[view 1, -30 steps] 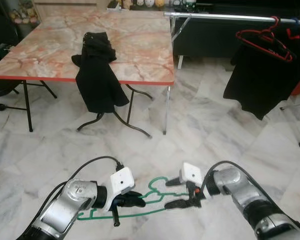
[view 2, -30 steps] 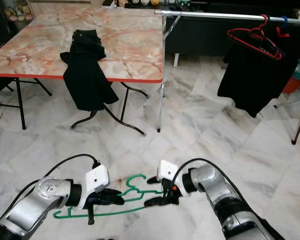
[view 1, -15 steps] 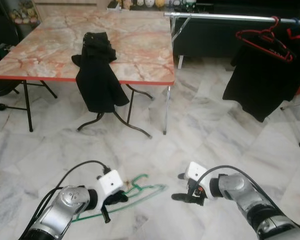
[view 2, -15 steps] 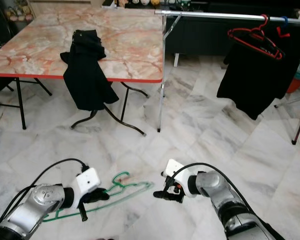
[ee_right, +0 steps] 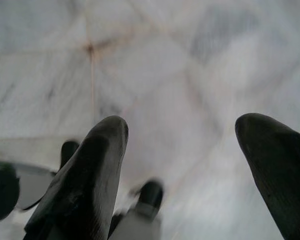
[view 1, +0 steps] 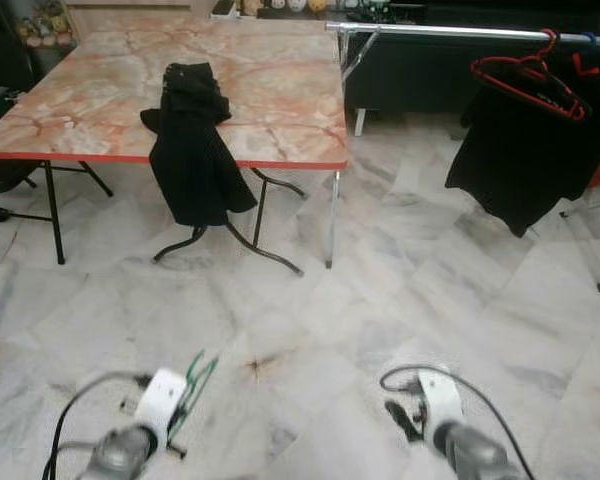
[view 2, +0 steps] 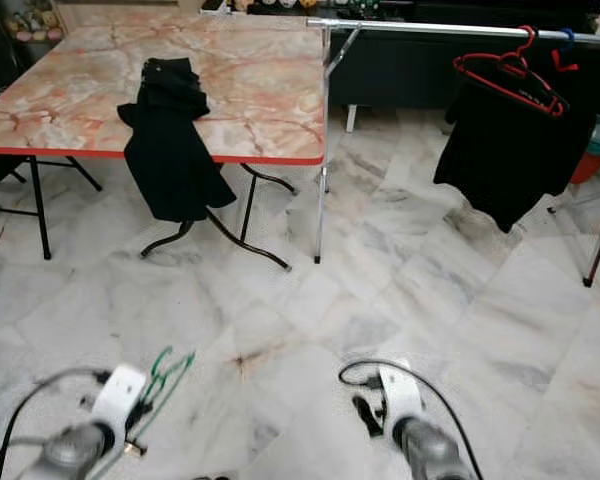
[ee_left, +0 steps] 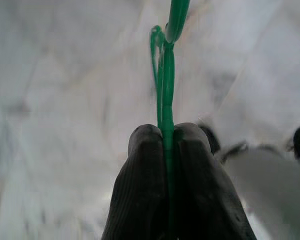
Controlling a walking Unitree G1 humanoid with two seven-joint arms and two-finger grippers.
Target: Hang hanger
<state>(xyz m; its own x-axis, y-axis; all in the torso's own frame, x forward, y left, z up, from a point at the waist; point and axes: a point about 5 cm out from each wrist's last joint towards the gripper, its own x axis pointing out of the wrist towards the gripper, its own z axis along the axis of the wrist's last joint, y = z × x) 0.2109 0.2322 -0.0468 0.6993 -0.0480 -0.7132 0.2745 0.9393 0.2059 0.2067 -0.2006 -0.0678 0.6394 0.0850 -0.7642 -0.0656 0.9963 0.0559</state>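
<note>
Low at the near edge of the head views, both arms were drawn back close to the body, only their wrists and cables showing above the marble floor [view 1: 310, 300]. The left end effector [ee_left: 166, 135] had its two black fingers [ee_left: 142, 200] pressed together on the thin wire of the green hanger [view 1: 192, 378], which rose from the pinch and stood edge-on beside the white wrist housing, above the floor at the lower left. The right end effector [ee_right: 182, 150] was held over bare tiles at the lower right, its fingers [ee_right: 90, 170] spread wide apart with nothing between them.

Farther off, a counter [view 1: 280, 90] with a pink marbled top and red edge carried a black garment [view 1: 192, 150] that draped over its front edge toward the floor. To the right of it, a metal clothes rail [view 1: 440, 33] ran across the upper part of the scene, with a red hanger [view 1: 528, 82] hooked on it, and a black cloth [view 1: 525, 160] hung below the red hanger. The green hanger was well apart from the rail.
</note>
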